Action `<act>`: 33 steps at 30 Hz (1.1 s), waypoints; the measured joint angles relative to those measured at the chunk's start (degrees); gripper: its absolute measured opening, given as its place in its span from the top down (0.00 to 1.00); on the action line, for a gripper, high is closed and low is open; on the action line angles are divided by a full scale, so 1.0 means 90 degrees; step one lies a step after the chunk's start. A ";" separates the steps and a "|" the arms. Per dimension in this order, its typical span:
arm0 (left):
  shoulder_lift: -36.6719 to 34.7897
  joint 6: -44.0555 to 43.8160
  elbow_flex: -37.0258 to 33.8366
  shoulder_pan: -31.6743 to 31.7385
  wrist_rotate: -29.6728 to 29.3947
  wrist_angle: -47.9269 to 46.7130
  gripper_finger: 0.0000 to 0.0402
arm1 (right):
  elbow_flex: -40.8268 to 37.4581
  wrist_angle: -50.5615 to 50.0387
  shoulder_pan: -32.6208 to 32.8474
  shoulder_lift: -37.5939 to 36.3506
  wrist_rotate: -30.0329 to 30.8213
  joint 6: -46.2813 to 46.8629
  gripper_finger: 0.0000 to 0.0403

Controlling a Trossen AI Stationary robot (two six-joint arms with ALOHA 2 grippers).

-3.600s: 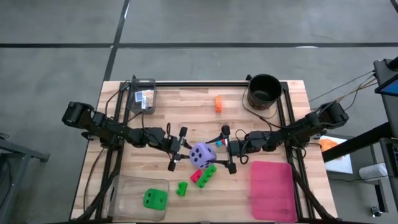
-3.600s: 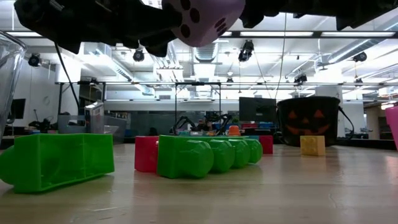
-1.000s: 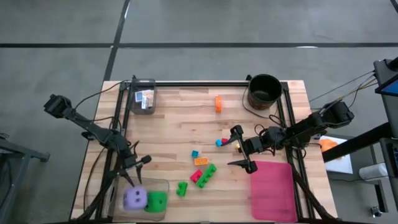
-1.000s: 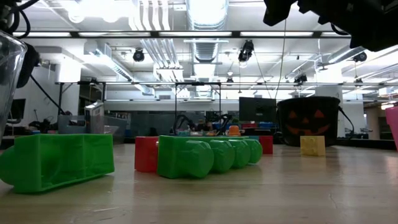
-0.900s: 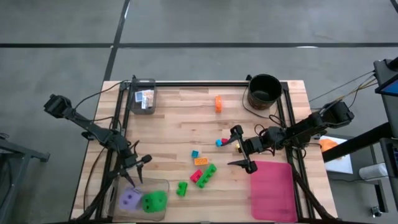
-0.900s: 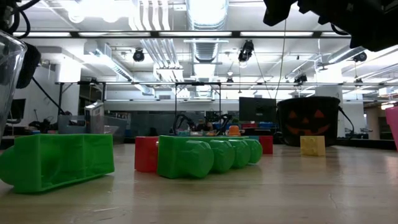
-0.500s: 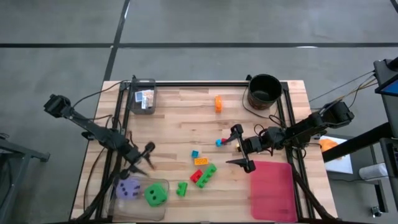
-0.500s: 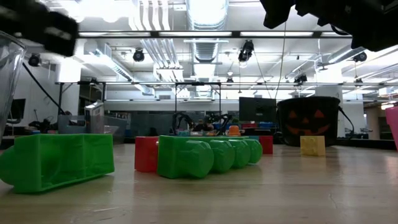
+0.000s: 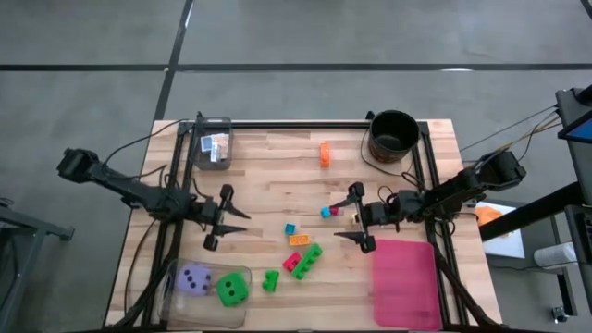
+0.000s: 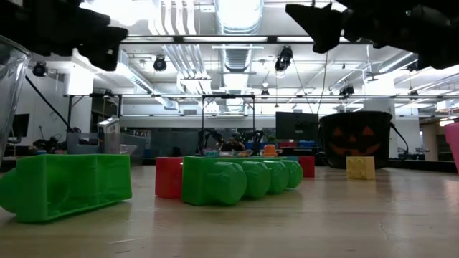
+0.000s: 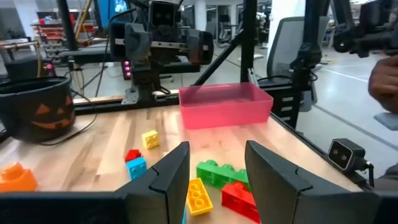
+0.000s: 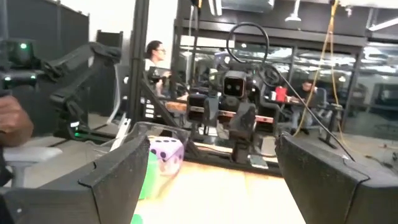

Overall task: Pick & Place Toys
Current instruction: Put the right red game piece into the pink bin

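Note:
The toys lie around the table's middle: green (image 9: 310, 256), red (image 9: 292, 262), orange-yellow (image 9: 299, 240) and teal (image 9: 289, 228) bricks, and a small green brick (image 9: 270, 280). An orange brick (image 9: 325, 154) lies far back. A purple die (image 9: 193, 278) and a green die (image 9: 231, 290) rest in a clear container (image 9: 242, 276) at the near left. My left gripper (image 9: 229, 218) is open and empty, left of the bricks; its wrist view (image 11: 217, 155) looks over them. My right gripper (image 9: 359, 217) is open and empty, beside a teal-and-red brick (image 9: 328, 211).
A flat pink tray (image 9: 404, 282) lies at the near right, a black bucket (image 9: 393, 134) stands at the far right, and a small clear box with card packs (image 9: 215, 146) at the far left. A yellow brick (image 11: 150, 139) lies near my right gripper.
The purple die has dropped into the clear container and come to rest beside the green die. My left gripper, open all along, has gone from above the container toward the far edge and the table's middle, turning to point toward the right edge.

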 joint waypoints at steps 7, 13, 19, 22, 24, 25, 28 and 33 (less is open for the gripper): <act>0.1068 0.0022 0.0000 0.0731 0.0529 0.0866 0.61 | -0.0056 -0.0227 -0.0002 -0.0025 0.0336 0.0222 0.15; 0.1659 0.0026 0.0000 0.0998 0.0559 0.1051 0.61 | 0.0152 -0.1945 -0.0007 -0.0284 0.1265 0.0568 0.15; 0.1838 0.0266 0.0000 0.1028 0.0559 0.1128 0.61 | 0.0844 -0.4386 -0.0007 -0.0578 0.1817 0.1155 0.15; 0.1833 0.0303 0.0000 0.1032 0.0509 0.1097 0.61 | 0.1360 -0.6071 -0.0035 -0.0631 0.1922 0.1697 0.15; 0.1833 0.0313 0.0000 0.1032 0.0479 0.1096 0.61 | 0.1741 -0.7232 -0.0065 -0.0627 0.1936 0.2092 0.15; 0.1833 0.0321 0.0000 0.1039 0.0462 0.1097 0.61 | 0.1965 -0.7814 -0.0074 -0.0583 0.1962 0.2270 0.15; 0.1833 0.0335 0.0000 0.1051 0.0460 0.1083 0.61 | 0.2569 -0.9289 -0.0080 -0.0397 0.2000 0.2603 0.15; 0.1833 0.0335 0.0000 0.1051 0.0456 0.1014 0.61 | 0.3306 -1.0685 -0.0127 0.0030 0.2006 0.2686 0.15</act>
